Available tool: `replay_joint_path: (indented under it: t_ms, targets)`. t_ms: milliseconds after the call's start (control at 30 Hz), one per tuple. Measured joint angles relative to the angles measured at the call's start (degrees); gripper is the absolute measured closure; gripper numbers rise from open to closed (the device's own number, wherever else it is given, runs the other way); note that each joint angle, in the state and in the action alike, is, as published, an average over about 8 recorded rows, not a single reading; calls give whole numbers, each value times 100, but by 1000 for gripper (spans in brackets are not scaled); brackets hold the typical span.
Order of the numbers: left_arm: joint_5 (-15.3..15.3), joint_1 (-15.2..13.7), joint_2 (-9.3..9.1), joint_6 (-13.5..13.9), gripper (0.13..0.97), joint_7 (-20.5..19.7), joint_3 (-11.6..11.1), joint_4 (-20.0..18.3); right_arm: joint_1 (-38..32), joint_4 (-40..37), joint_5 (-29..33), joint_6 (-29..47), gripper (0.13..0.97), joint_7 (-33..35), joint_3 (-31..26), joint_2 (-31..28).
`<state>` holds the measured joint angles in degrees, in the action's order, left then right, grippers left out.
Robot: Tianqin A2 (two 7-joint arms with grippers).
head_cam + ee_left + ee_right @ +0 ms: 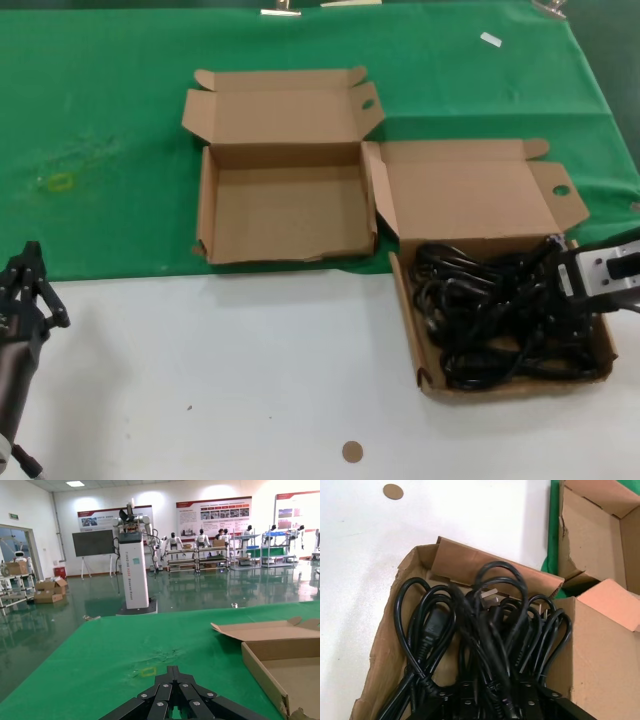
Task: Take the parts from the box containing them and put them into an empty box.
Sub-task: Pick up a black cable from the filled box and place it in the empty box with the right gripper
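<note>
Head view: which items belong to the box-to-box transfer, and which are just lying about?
Job:
- cables
- full box
- empty box
- right gripper, down among the cables
- left gripper, parked at the near left

Lying about:
- brown disc on the white table
- green cloth
- white scrap on the cloth

A: What's in the hall?
B: Glossy green floor (75, 615), white walls with posters (212, 510), shelving racks (200, 557) far off, a dark display board (95, 542), ceiling lights (75, 483).
</note>
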<state>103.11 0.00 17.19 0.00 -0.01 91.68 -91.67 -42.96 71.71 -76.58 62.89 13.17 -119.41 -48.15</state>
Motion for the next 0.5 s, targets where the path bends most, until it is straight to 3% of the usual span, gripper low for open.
replay_joint_path:
  t_ms: [333,500]
  targets:
    - [0,0,0,0,953,0,0,0,14,400,-7,129,859,-302,152,-168]
    - [0,0,0,0,953,0,0,0,-44,618,-35,235,862,-480,247,-276]
